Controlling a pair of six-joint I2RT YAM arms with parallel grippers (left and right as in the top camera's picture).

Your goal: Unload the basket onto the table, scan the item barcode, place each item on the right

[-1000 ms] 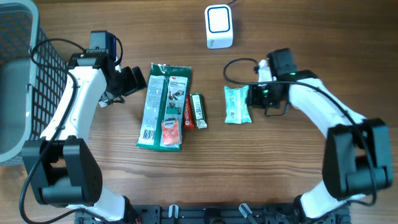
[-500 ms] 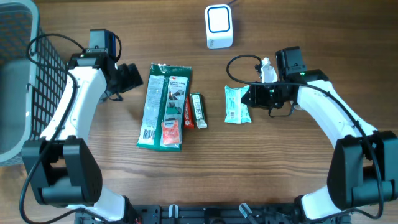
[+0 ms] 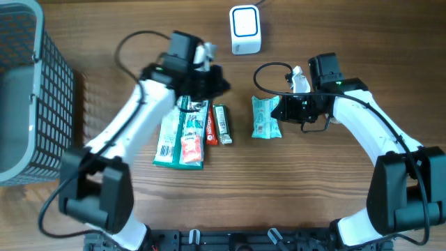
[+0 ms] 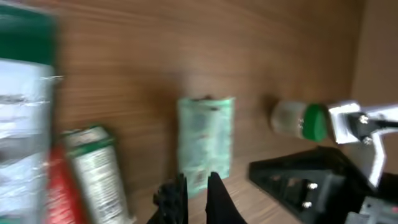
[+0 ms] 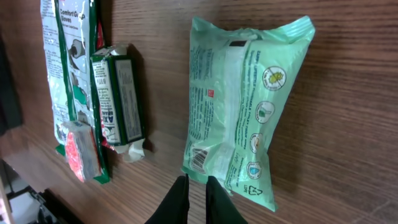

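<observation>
A mint-green wipes pack [image 3: 265,117] lies flat on the wooden table, its barcode showing near one corner in the right wrist view [image 5: 242,118]. My right gripper [image 3: 282,109] is at the pack's right edge. Its fingertips [image 5: 196,179] are nearly together and hover above that edge with nothing visibly between them. My left gripper [image 3: 217,85] hangs over the top of the long green package [image 3: 182,132], shut and empty. In the blurred left wrist view, the left gripper [image 4: 198,177] points toward the mint pack [image 4: 205,146]. The white scanner [image 3: 245,29] stands at the back.
A dark green snack bar [image 3: 221,124] lies beside the long package, and a small red pack [image 3: 189,148] rests on it. A grey wire basket [image 3: 21,90] fills the left edge. A cable loops from the right arm near the scanner.
My left arm has swung right from beside the basket to over the green package, and its jaws have closed. The right gripper stays at the mint pack's edge.
</observation>
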